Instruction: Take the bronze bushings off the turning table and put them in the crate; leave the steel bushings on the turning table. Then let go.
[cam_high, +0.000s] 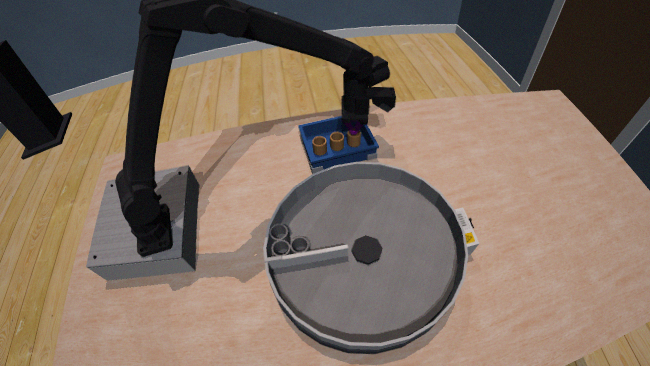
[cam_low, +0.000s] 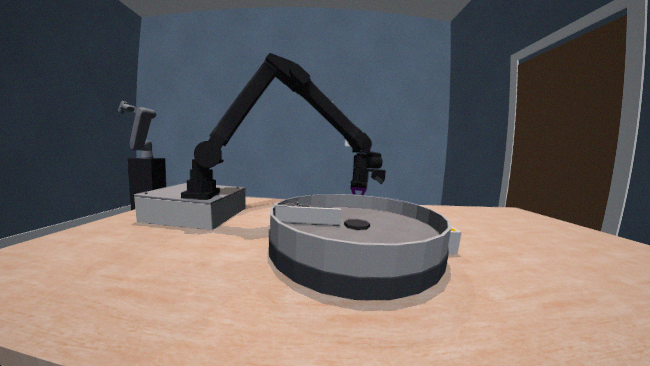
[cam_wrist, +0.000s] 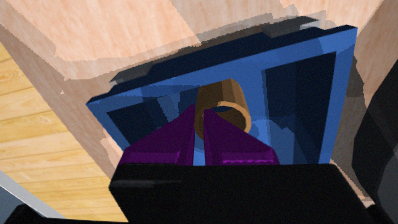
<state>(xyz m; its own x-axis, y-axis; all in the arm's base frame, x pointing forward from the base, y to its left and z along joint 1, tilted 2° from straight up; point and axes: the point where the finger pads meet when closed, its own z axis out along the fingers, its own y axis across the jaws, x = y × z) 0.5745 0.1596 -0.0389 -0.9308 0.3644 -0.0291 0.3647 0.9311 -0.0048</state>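
My gripper (cam_high: 354, 131) (cam_low: 358, 193) (cam_wrist: 199, 111) points down into the blue crate (cam_high: 345, 158) (cam_wrist: 339, 100). Its purple fingers are shut on the wall of a bronze bushing (cam_high: 354, 140) (cam_wrist: 220, 92), one finger inside the hole and one outside. Whether this bushing rests on the crate floor cannot be told. Two more bronze bushings, one in the middle (cam_high: 337, 144) and one at the left (cam_high: 319, 149), stand upright in the crate. Three steel bushings (cam_high: 279, 238) (cam_high: 281, 252) (cam_high: 300, 245) stand on the turning table (cam_high: 400, 300) (cam_low: 400, 231), close together at its left. No bronze bushing shows on it.
A pale bar (cam_high: 310, 254) (cam_low: 310, 216) runs inward from the turning table's left wall, against the steel bushings. A dark hub (cam_high: 367, 250) (cam_low: 357, 224) is at its centre. A raised wall (cam_low: 360, 257) surrounds the turning table. The arm's base box (cam_high: 145, 267) (cam_low: 175, 213) stands at the left.
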